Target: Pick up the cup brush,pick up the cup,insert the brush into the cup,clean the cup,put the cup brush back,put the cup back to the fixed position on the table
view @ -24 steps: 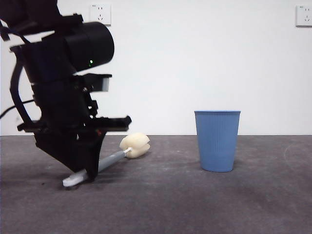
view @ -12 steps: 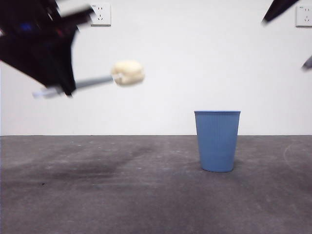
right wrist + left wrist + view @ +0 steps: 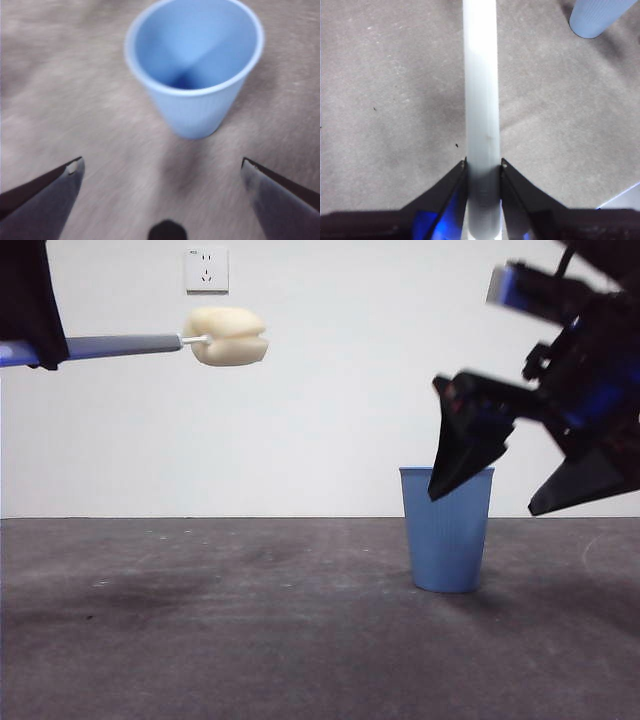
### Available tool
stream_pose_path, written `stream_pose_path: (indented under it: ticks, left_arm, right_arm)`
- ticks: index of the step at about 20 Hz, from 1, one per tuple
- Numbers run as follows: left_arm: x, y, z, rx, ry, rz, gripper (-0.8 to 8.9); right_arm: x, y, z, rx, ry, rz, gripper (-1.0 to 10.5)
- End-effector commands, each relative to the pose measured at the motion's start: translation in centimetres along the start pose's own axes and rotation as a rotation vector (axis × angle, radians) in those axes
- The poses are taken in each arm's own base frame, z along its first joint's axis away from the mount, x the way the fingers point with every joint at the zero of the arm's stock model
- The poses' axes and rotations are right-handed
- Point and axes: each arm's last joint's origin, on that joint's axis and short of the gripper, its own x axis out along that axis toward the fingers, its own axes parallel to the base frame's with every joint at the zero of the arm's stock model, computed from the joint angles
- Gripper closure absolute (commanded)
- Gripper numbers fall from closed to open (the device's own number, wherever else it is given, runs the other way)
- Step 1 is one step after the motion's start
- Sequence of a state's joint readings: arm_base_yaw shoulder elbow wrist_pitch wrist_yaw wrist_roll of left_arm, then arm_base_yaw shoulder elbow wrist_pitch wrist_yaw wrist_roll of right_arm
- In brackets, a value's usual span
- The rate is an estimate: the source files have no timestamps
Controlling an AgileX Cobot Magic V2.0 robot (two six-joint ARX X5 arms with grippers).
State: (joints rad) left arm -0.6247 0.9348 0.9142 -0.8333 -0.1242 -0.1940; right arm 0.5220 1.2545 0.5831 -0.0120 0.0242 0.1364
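Note:
My left gripper (image 3: pixel 482 167) is shut on the grey handle of the cup brush (image 3: pixel 481 90) and holds it level, high at the left in the front view (image 3: pixel 130 344). Its cream sponge head (image 3: pixel 227 336) points to the right. The blue cup (image 3: pixel 446 530) stands upright on the table (image 3: pixel 250 640), right of centre. My right gripper (image 3: pixel 505 490) is open and hangs just above and to the right of the cup's rim. In the right wrist view the cup (image 3: pixel 195 75) stands ahead of the wide-open jaws, and its inside looks empty.
A white wall with two power sockets (image 3: pixel 206 269) stands behind the table. The cup also shows at a corner of the left wrist view (image 3: pixel 597 17).
My left gripper has lifted the brush off the table, up and to the left, and levelled it. My right arm has come down from the top right to the cup.

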Motion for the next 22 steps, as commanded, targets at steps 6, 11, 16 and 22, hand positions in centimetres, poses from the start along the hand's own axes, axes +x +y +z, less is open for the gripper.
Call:
stream_pose_path:
  ticks: [6, 11, 16, 22]
  left_arm:
    - [-0.2, 0.1, -0.6, 0.016, 0.029, 0.006, 8.22]
    - [-0.2, 0.1, -0.7, 0.004, 0.041, 0.009, 8.22]
    - [-0.2, 0.1, -0.7, -0.009, 0.038, 0.01, 8.22]
    - [-0.2, 0.1, -0.7, -0.017, 0.035, 0.01, 8.22]
  right_arm:
    - [4.5, -0.9, -0.5, 0.0, -0.077, -0.025, 3.0]
    - [5.7, -2.0, -0.1, -0.014, -0.154, -0.011, 3.0]
    - [7.0, -2.2, -0.4, -0.018, -0.192, -0.001, 3.0]
    - [7.6, -2.4, -0.2, -0.02, -0.247, -0.002, 6.4]
